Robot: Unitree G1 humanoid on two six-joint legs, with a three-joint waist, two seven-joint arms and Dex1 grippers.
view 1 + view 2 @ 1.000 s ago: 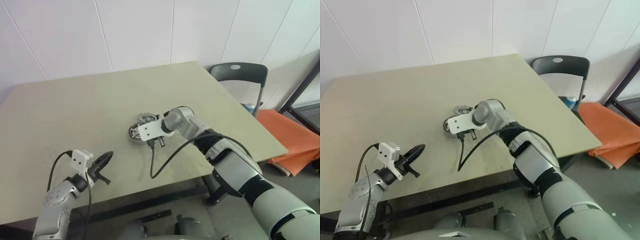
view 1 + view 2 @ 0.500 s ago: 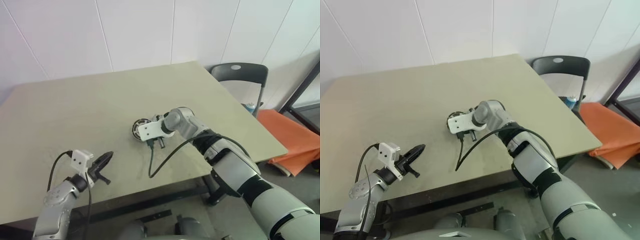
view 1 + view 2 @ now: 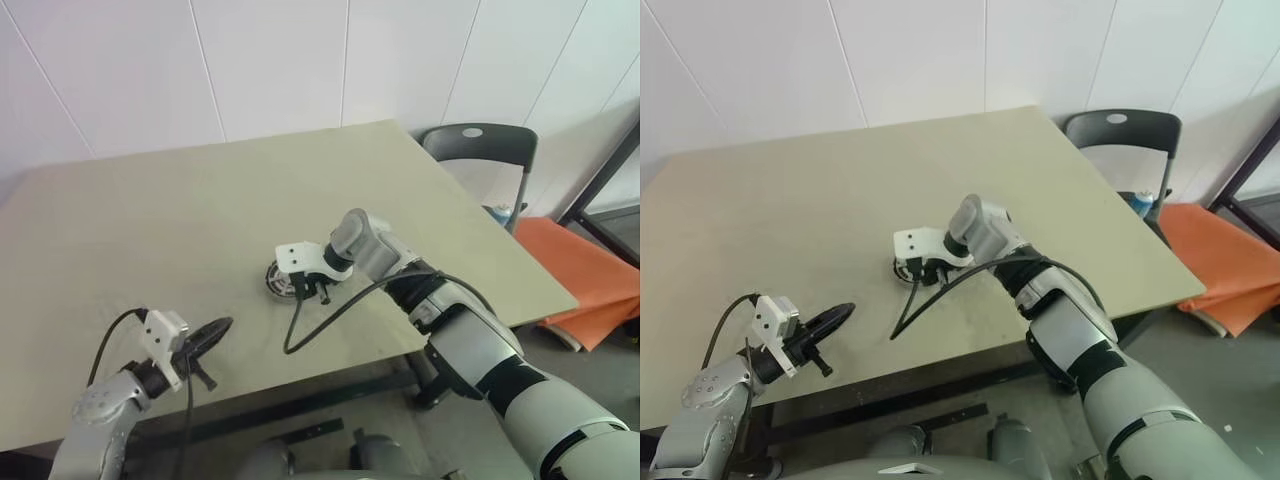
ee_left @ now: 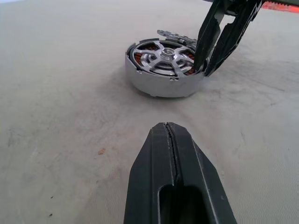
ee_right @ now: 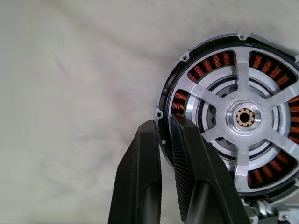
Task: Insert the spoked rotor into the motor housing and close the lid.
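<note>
Apparently the first half of the job is done: the rotor [image 5: 245, 116] already sits inside the motor housing [image 4: 161, 84], so the step in hand looks like seating or steadying the pair before the lid goes on. The housing rests flat on the table [image 3: 150, 220], a little toward five o'clock from the table's middle. The right gripper [image 5: 163, 123] comes down on it from about three o'clock, its two black fingers almost together, with one outside the housing's wall and one just inside, nipping that rim between them. The left gripper [image 4: 170, 135] hovers low over the table at about eight o'clock from the housing, well apart from it, fingers pressed together and holding nothing. The next move, as I judge it, calls for letting go of the rim, fetching the lid and laying it squarely over the top; a tilt could catch it on the rim. A thin toothed silvery edge [image 4: 175, 33] peeks out just beyond the housing on its far side from the left gripper, but whether that is the lid I cannot tell. The rotor is bright grey metal, with broad spokes running from a small brassy hub to a shiny ring. Copper-red windings show through the gaps between the spokes, and a dark band runs round just inside the housing's pale outer wall.
</note>
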